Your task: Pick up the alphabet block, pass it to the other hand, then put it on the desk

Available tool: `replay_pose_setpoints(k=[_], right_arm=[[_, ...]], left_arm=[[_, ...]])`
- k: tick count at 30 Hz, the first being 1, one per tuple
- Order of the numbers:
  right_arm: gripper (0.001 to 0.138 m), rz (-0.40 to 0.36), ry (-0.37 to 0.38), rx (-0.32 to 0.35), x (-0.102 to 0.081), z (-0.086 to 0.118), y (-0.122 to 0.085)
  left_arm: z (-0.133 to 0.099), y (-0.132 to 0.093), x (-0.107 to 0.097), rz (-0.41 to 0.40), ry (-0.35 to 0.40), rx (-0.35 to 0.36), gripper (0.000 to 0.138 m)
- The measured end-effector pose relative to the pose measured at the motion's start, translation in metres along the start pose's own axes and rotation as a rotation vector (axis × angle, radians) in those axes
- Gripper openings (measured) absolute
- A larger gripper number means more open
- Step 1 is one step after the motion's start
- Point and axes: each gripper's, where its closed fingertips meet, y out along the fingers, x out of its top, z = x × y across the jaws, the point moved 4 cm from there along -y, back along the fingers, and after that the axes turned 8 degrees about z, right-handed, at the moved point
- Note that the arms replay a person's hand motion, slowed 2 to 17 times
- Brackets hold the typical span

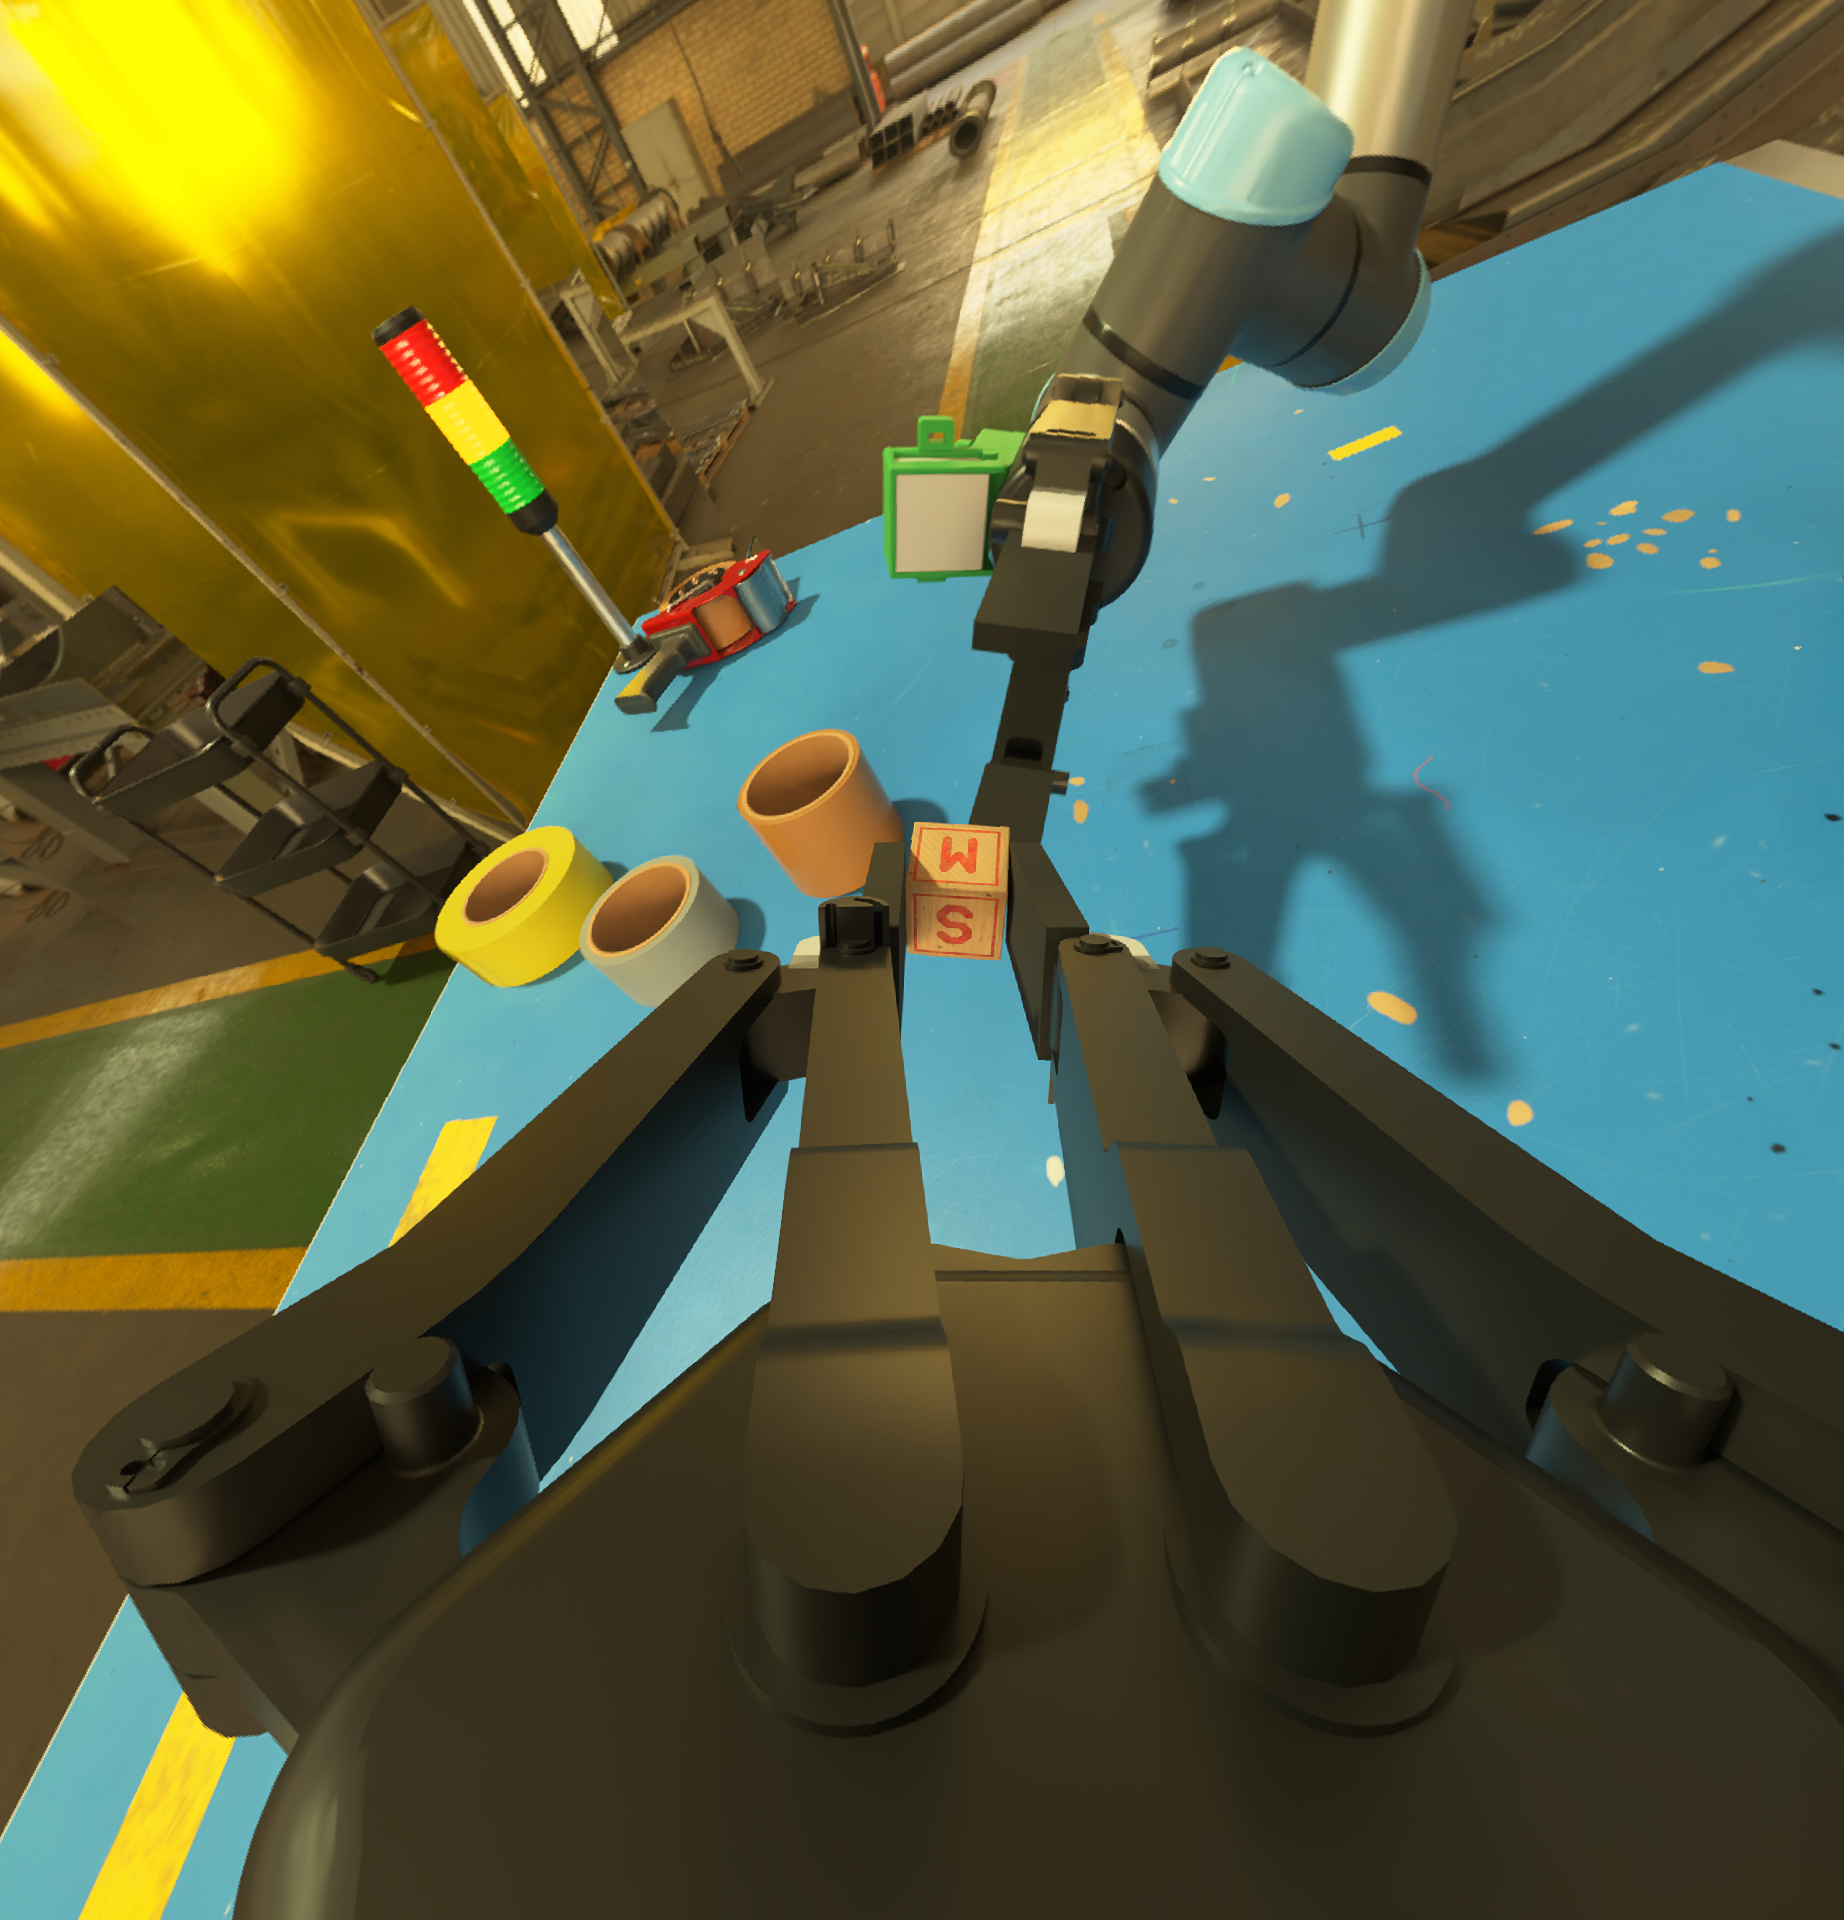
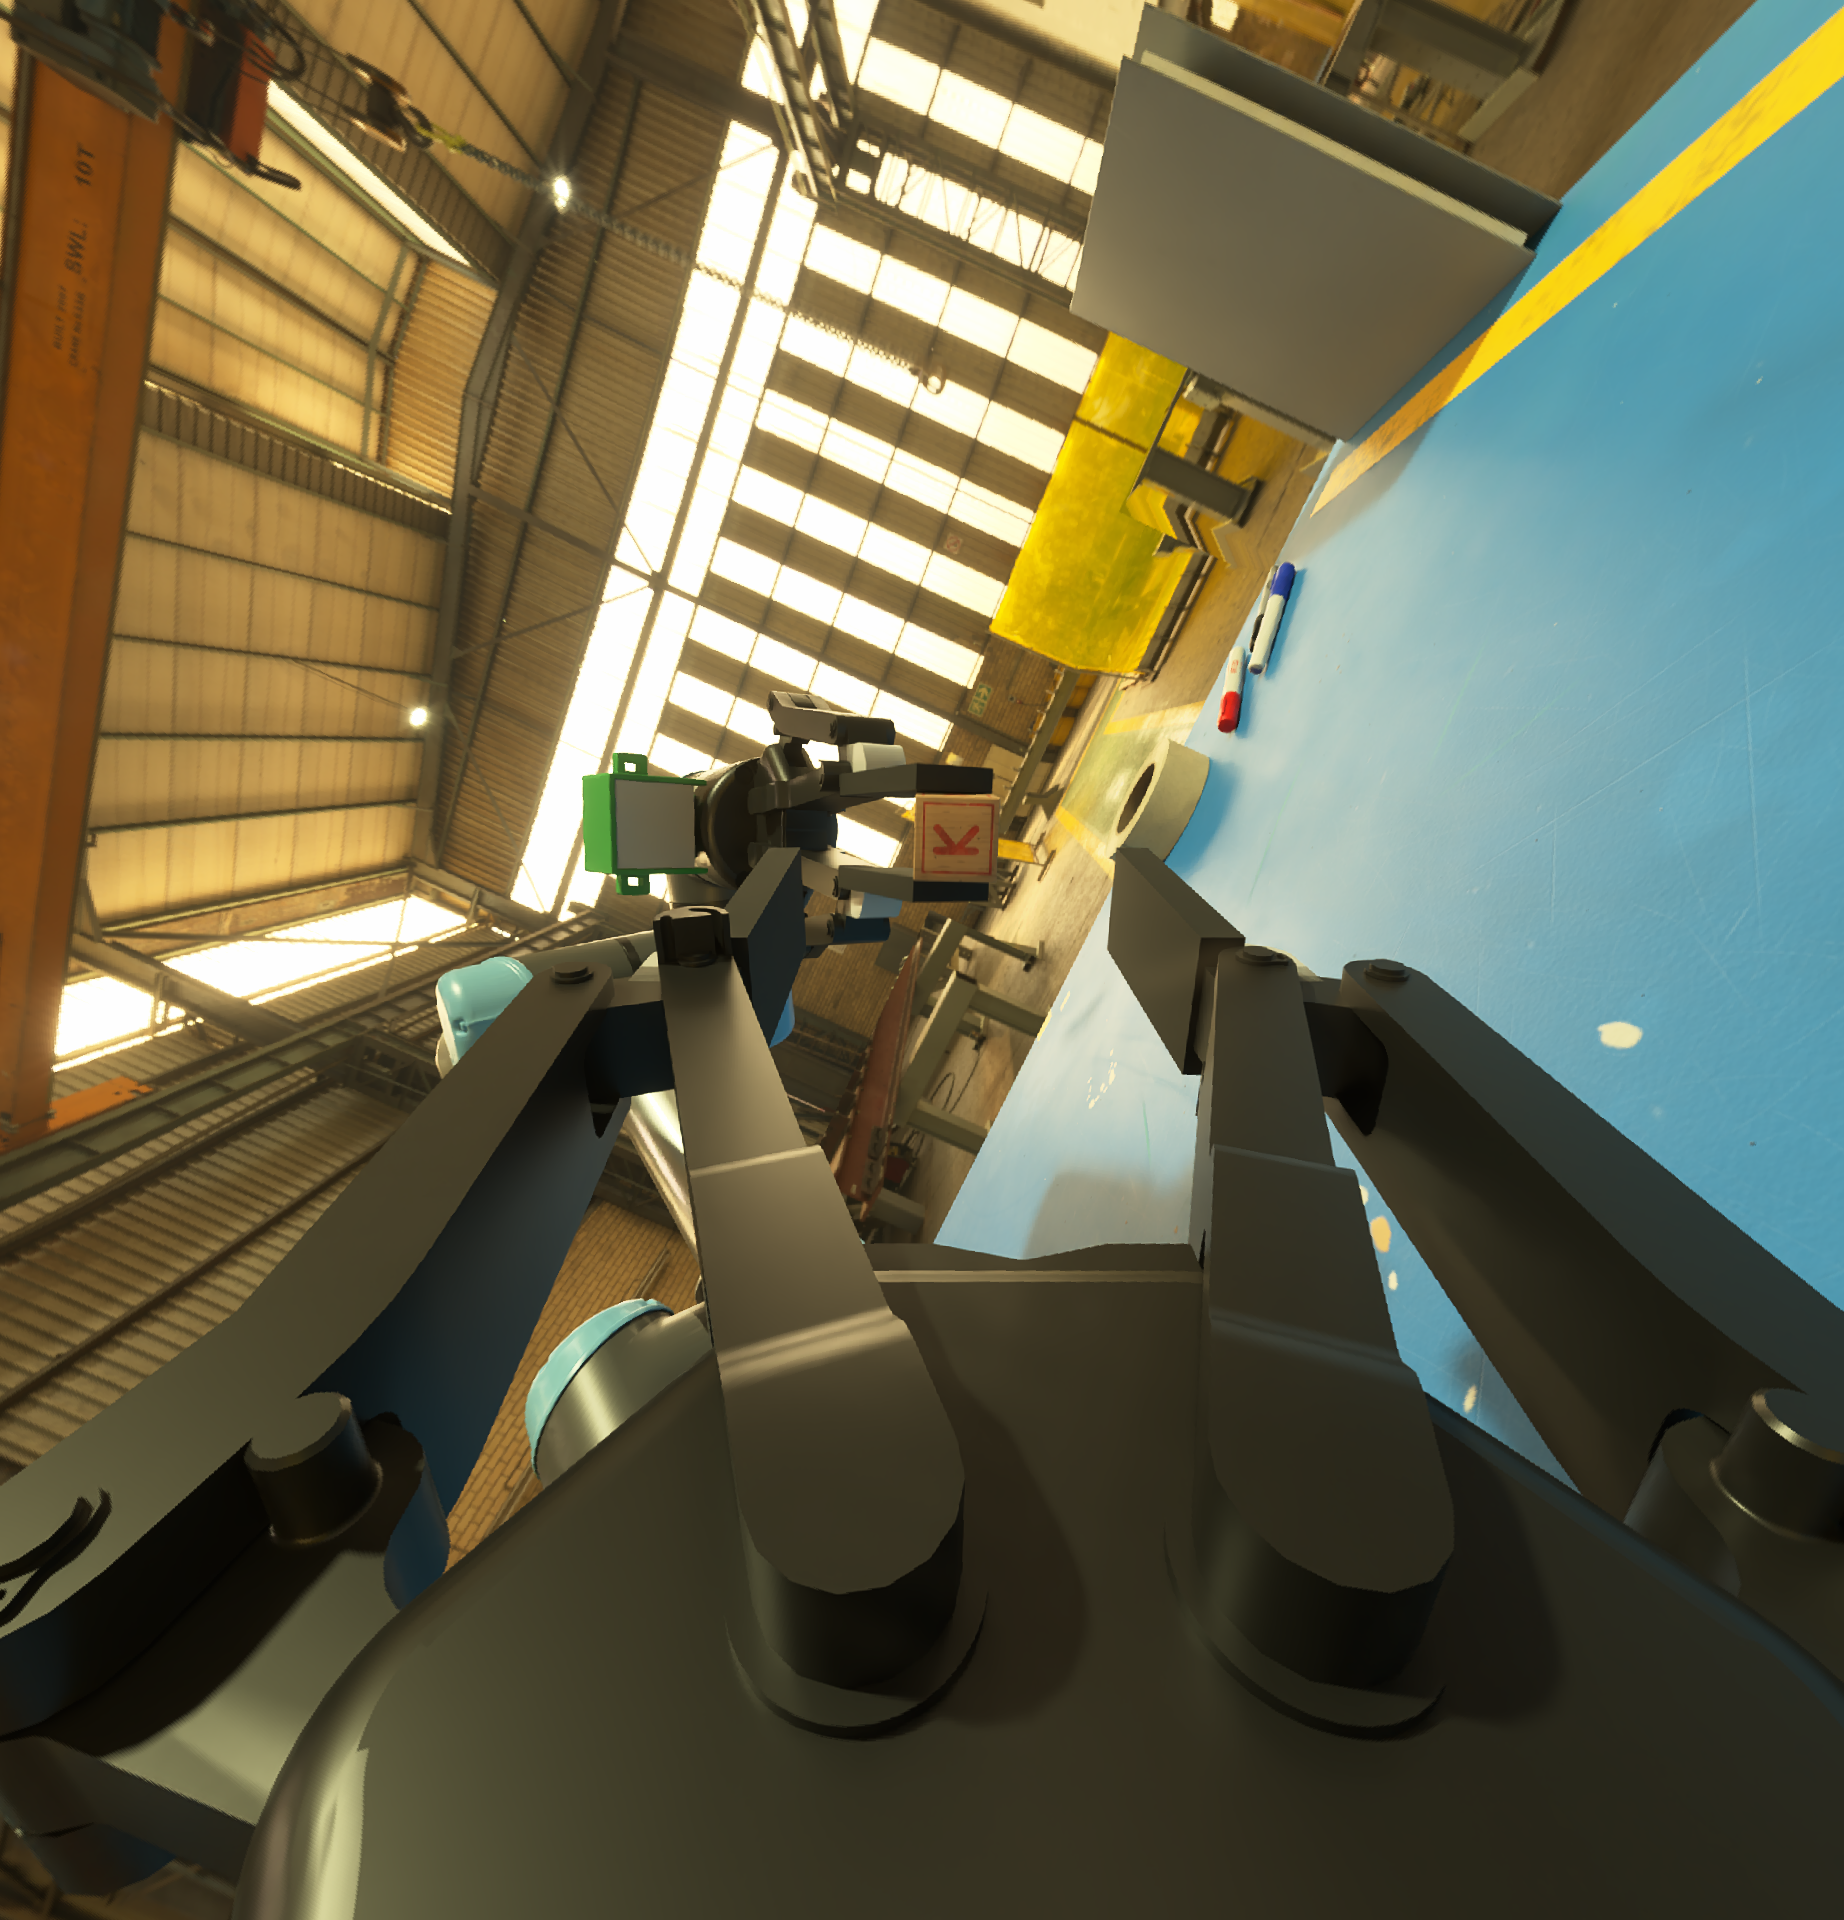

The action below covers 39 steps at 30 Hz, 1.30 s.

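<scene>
The alphabet block is a small wooden cube with red letters. My left gripper is shut on it and holds it above the blue desk. The right arm reaches in from the far side, and one of its fingers ends just behind the block. In the right wrist view my right gripper is open and empty. The block sits a little beyond its fingertips, apart from them, clamped in the left gripper.
On the desk's left side lie a yellow tape roll, a grey roll, a brown tube, a red tape dispenser and a signal light pole. Two markers and a grey panel are near the far edge.
</scene>
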Motion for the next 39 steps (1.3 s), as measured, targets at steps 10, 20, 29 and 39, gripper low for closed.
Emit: replay_pose_setpoints(k=[10, 20, 29, 39], right_arm=[[0.078, 0.021, 0.033, -0.015, -0.002, -0.002, 0.002], [0.076, 0.019, 0.04, -0.034, -0.005, -0.005, -0.001], [0.062, 0.024, 0.044, -0.018, -0.007, -0.006, -0.003], [0.029, 0.037, 0.037, 0.026, -0.008, -0.004, -0.007]], left_arm=[[-0.016, 0.023, 0.011, -0.066, 0.014, -0.052, 0.026], [-0.022, 0.035, 0.017, -0.097, 0.011, -0.084, 0.026], [-0.024, 0.042, 0.02, -0.093, 0.022, -0.084, 0.026], [-0.026, 0.048, 0.024, -0.086, 0.031, -0.082, 0.026]])
